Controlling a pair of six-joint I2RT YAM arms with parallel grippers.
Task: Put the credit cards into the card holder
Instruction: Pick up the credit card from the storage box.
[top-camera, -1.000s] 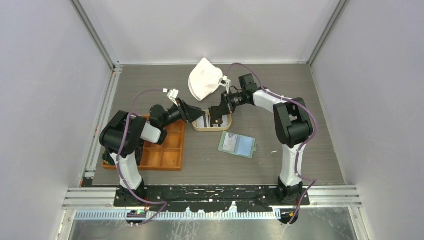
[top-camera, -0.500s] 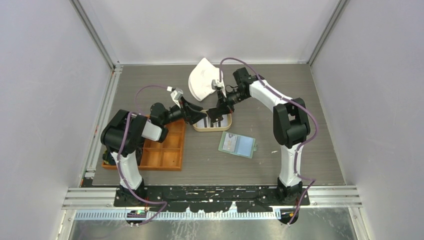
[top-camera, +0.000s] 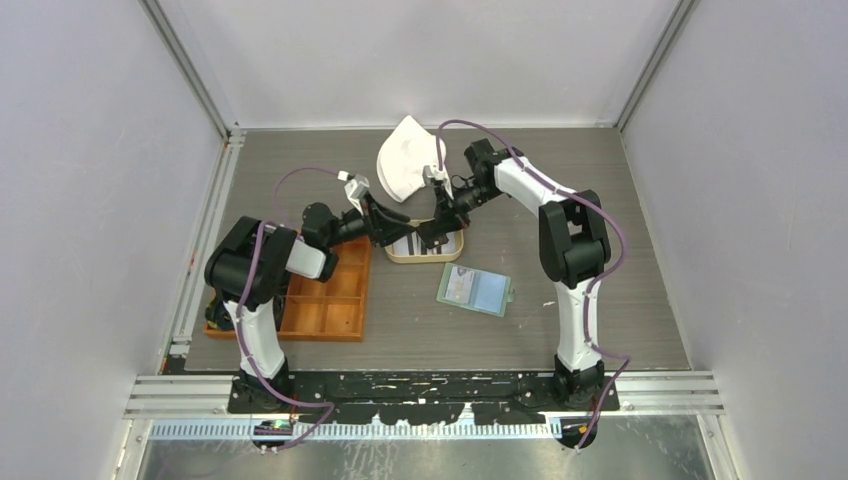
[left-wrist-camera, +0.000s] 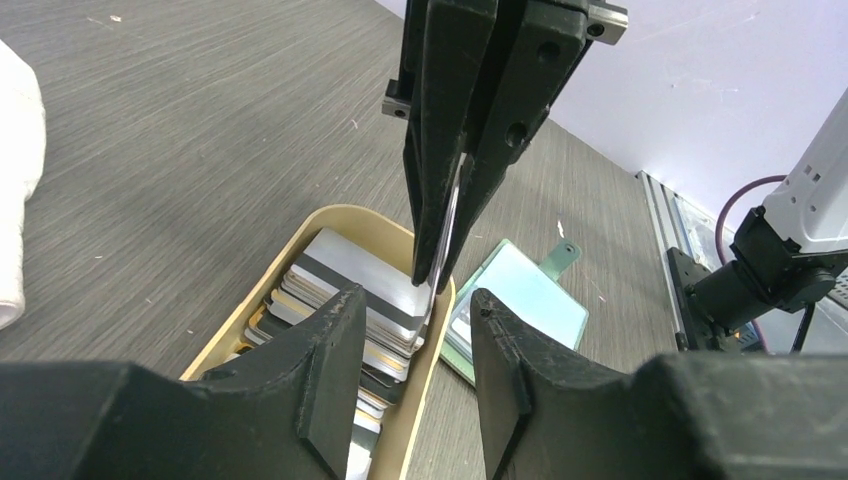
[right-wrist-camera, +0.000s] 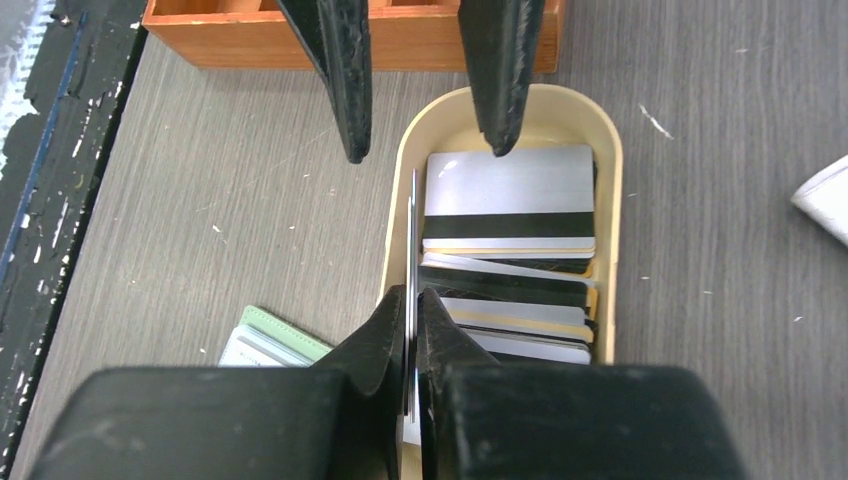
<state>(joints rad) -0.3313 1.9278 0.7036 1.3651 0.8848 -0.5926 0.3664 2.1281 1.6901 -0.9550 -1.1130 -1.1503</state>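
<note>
Bright, even, diffuse light; shadows soft. Overhead view sharp. Wrist views soften the nearest fingers (left-wrist-camera: 300, 400), while table (left-wrist-camera: 200, 150) grain is crisp.

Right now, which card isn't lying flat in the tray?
The card standing on edge, pinched by the right gripper above the tray rim. The other cards all lie flat, stacked inside it.

Pale walls (top-camera: 420, 60) enclose a grey wood-grain table (top-camera: 620, 300)
</note>
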